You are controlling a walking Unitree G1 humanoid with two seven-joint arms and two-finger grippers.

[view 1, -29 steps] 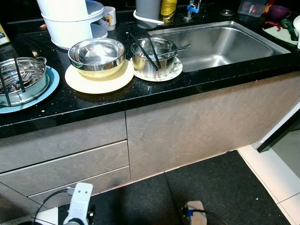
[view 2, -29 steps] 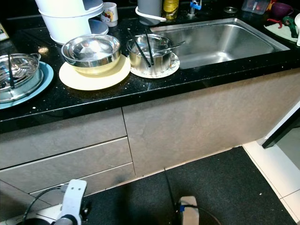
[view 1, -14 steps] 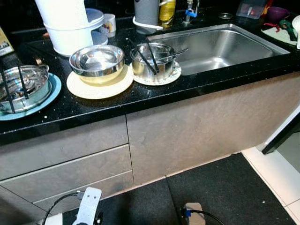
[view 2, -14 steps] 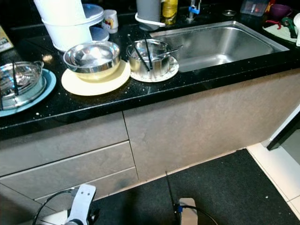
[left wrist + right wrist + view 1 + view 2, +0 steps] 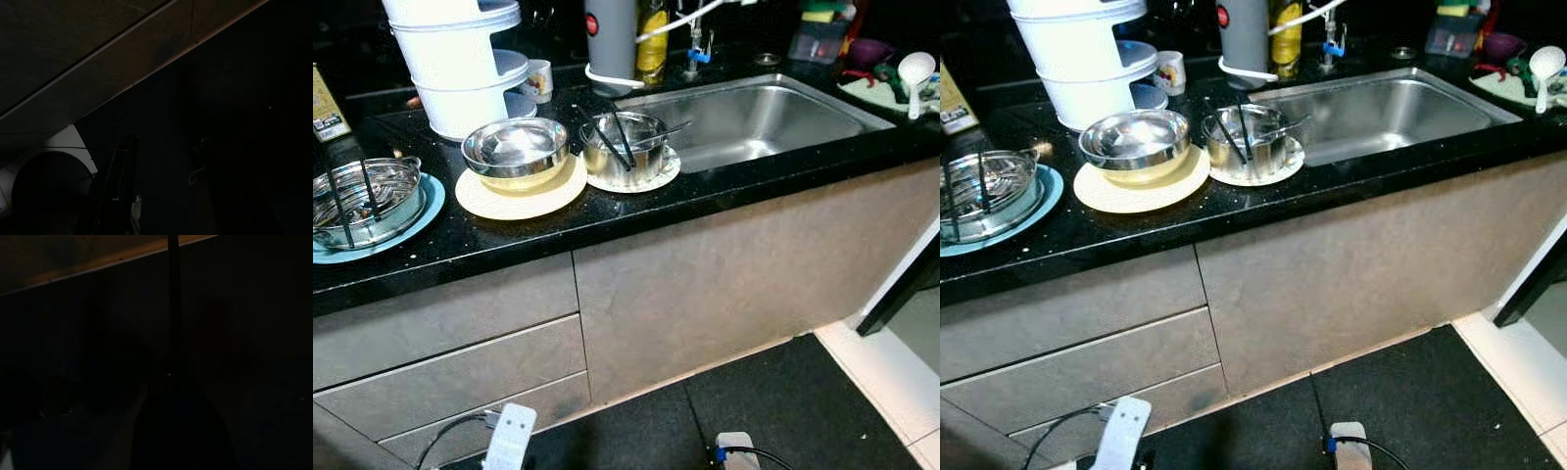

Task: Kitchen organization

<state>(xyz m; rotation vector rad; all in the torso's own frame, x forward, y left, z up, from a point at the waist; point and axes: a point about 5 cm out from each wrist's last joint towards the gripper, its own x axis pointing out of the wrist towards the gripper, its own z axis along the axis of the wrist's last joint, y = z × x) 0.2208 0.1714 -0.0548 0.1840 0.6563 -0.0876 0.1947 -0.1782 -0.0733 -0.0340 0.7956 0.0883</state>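
On the black counter (image 5: 607, 211) a steel bowl (image 5: 514, 149) sits on a cream plate (image 5: 521, 193). Beside it a small steel pot (image 5: 626, 147) holds black chopsticks and a spoon, on a patterned plate. At the left a steel pot (image 5: 364, 194) with chopsticks rests on a blue plate (image 5: 406, 227). The steel sink (image 5: 754, 113) lies to the right. Both arms hang idle low before the cabinet, the left arm (image 5: 509, 446) and the right arm (image 5: 736, 450). The left gripper (image 5: 156, 191) and right gripper (image 5: 181, 421) point at the dark floor in very dark wrist views.
White stacked tubs (image 5: 460, 59), a mug (image 5: 540, 76), a grey cylinder (image 5: 612, 39) and a yellow bottle (image 5: 654, 44) line the counter's back. A white ladle (image 5: 913, 73) lies far right. Grey drawers (image 5: 450, 343) front the cabinet. A dark mat (image 5: 783, 401) covers the floor.
The whole picture has shifted: the camera has backed off and shows more of the counter's back and less of the floor. Nothing on the counter has moved, and the arms still hang.
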